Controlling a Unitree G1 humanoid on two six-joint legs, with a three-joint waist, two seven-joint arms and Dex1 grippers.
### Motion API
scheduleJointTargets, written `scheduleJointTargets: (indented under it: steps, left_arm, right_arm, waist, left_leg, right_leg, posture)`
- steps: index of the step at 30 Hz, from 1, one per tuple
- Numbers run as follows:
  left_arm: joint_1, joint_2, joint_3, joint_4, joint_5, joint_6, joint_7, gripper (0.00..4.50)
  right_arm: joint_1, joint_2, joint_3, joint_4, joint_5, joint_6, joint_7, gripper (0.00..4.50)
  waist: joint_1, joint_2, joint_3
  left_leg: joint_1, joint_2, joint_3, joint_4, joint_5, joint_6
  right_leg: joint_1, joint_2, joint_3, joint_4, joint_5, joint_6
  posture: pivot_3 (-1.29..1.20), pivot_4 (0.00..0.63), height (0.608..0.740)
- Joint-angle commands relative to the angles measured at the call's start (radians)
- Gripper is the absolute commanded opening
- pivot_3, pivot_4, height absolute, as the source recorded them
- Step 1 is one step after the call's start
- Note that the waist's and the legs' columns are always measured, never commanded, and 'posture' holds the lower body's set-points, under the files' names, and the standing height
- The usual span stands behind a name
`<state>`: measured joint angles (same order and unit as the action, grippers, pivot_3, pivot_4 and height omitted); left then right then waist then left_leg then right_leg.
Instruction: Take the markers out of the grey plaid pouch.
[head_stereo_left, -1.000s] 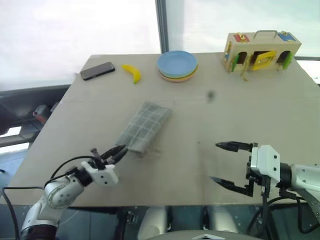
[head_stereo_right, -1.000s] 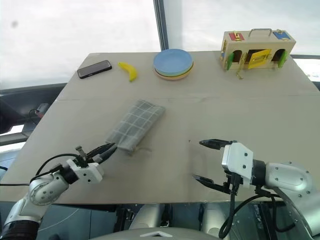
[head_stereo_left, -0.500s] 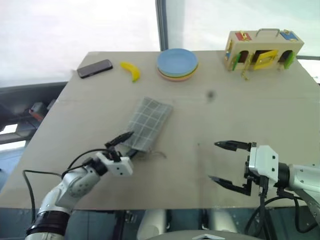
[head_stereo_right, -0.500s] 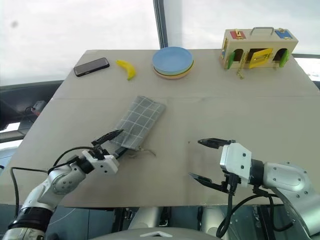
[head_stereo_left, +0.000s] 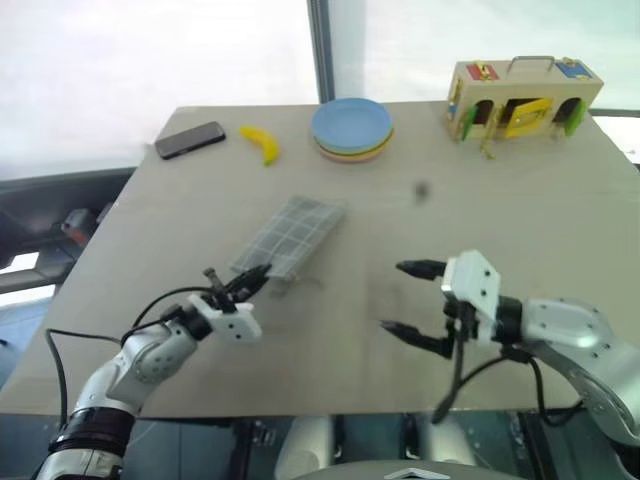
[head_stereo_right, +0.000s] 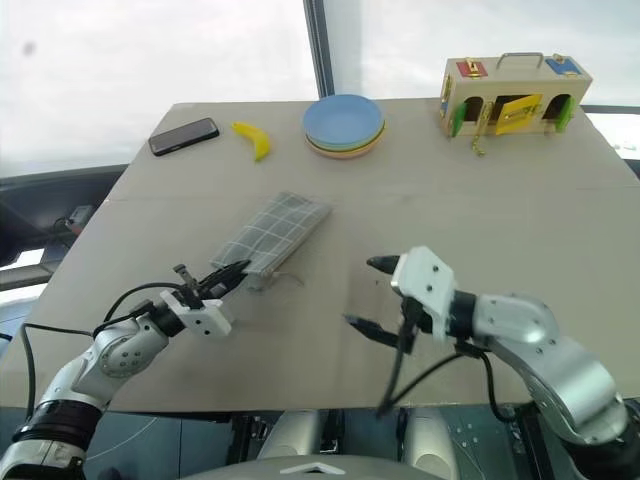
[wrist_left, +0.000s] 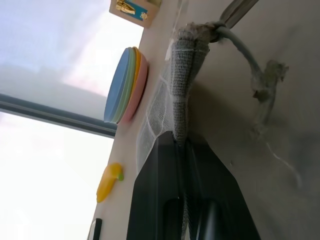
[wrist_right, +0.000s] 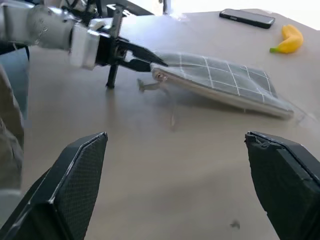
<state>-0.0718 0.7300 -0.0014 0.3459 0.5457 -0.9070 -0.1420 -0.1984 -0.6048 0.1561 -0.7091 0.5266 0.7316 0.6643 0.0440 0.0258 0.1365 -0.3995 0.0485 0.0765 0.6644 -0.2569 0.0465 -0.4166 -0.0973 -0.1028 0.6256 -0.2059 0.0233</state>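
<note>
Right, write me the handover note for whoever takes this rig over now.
Left gripper: fingers shut on the near end of the grey plaid pouch, lifting that end off the table.
Right gripper: fingers open, holding nothing, pointed at the pouch from its right.
Pouch: mid-table, its far end resting on the surface, zipper cord hanging at the pinched end.
Markers: none seen outside the pouch.
Done: pouch gripped.
Left: open it and take out the markers.
</note>
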Motion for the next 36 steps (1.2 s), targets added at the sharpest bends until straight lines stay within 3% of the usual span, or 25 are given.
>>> scheduleJointTargets:
  steps: [1, 8, 12, 15, 19, 20, 21, 22, 24, 36]
  left_arm:
    - [0.009, -0.025, -0.078, 0.028, 0.025, 0.002, -0.005, 0.02]
    - [-0.05, -0.064, -0.108, 0.013, 0.027, 0.015, -0.007, 0.02]
    - [-0.076, -0.082, -0.124, 0.008, 0.028, 0.029, -0.003, 0.02]
    - [-0.077, -0.089, -0.132, -0.01, 0.025, 0.034, -0.001, 0.0]
    - [-0.071, -0.096, -0.136, -0.036, 0.018, 0.046, -0.001, 0.0]
    - [-0.07, -0.097, -0.136, -0.04, 0.017, 0.048, -0.001, 0.0]
    - [-0.07, -0.098, -0.135, -0.043, 0.016, 0.05, 0.0, 0.0]
    - [-0.07, -0.099, -0.135, -0.047, 0.013, 0.053, 0.001, 0.0]
    - [-0.069, -0.103, -0.135, -0.057, 0.008, 0.057, 0.0, 0.0]
    - [-0.081, -0.118, -0.136, -0.077, -0.018, 0.078, -0.005, 0.0]
  right_arm:
    - [-0.113, 0.087, 0.044, 0.097, 0.057, 0.088, -0.017, 4.5]
    - [-0.299, 0.219, 0.215, 0.316, -0.054, 0.097, -0.015, 4.5]
    - [-0.362, 0.276, 0.228, 0.394, -0.065, 0.105, -0.01, 4.5]
    - [-0.376, 0.295, 0.241, 0.428, -0.087, 0.103, -0.008, 3.69]
    - [-0.387, 0.303, 0.233, 0.457, -0.114, 0.11, -0.016, 1.67]
    - [-0.388, 0.301, 0.227, 0.46, -0.118, 0.112, -0.015, 1.24]
    - [-0.388, 0.296, 0.224, 0.462, -0.123, 0.113, -0.015, 1.11]
    - [-0.388, 0.285, 0.225, 0.466, -0.134, 0.11, -0.009, 0.34]
    - [-0.386, 0.267, 0.231, 0.471, -0.153, 0.106, -0.002, 0.08]
    - [-0.377, 0.244, 0.242, 0.473, -0.206, 0.043, 0.058, 0.08]
  waist:
    - [0.0, 0.001, 0.0]
    - [0.003, 0.002, 0.0]
    - [-0.003, 0.001, 0.0]
    - [-0.004, 0.001, 0.001]
    - [-0.005, 0.0, 0.001]
    - [-0.005, 0.0, 0.001]
    - [-0.005, -0.001, 0.002]
    - [-0.005, -0.001, 0.002]
    - [-0.005, -0.002, 0.002]
    - [-0.007, -0.007, 0.006]
  left_leg:
    - [0.0, 0.0, 0.0, 0.0, 0.0, 0.0]
    - [-0.005, -0.005, -0.001, 0.0, 0.002, 0.004]
    - [-0.011, -0.006, -0.002, 0.003, 0.003, 0.006]
    - [-0.014, -0.007, -0.003, 0.004, 0.003, 0.006]
    - [-0.015, -0.007, -0.004, 0.004, 0.003, 0.006]
    - [-0.015, -0.007, -0.004, 0.004, 0.003, 0.006]
    - [-0.015, -0.007, -0.004, 0.004, 0.003, 0.006]
    - [-0.015, -0.007, -0.004, 0.004, 0.003, 0.006]
    - [-0.015, -0.007, -0.004, 0.004, 0.003, 0.006]
    - [-0.016, -0.007, -0.004, 0.003, 0.003, 0.007]
  right_leg:
    - [0.0, -0.001, -0.001, 0.0, 0.0, 0.0]
    - [0.0, -0.002, -0.01, 0.0, 0.0, 0.001]
    - [-0.005, -0.003, -0.01, 0.0, 0.0, 0.001]
    - [-0.007, -0.002, -0.011, 0.0, 0.001, 0.002]
    - [-0.007, -0.002, -0.013, 0.0, 0.002, 0.005]
    - [-0.007, -0.002, -0.013, 0.0, 0.002, 0.005]
    - [-0.007, -0.002, -0.013, 0.0, 0.002, 0.005]
    - [-0.007, -0.002, -0.013, 0.0, 0.002, 0.006]
    - [-0.007, -0.002, -0.013, 0.0, 0.002, 0.006]
    - [-0.008, -0.002, -0.013, 0.0, 0.002, 0.006]
  posture:
    - [0.0, 0.15, 0.74]
    - [0.0, 0.15, 0.74]
    - [0.0, 0.15, 0.74]
    - [0.0, 0.15, 0.74]
    - [0.0, 0.15, 0.74]
    - [0.0, 0.15, 0.74]
    - [0.0, 0.15, 0.74]
    - [0.0, 0.15, 0.74]
    - [0.0, 0.15, 0.74]
    - [0.0, 0.15, 0.74]
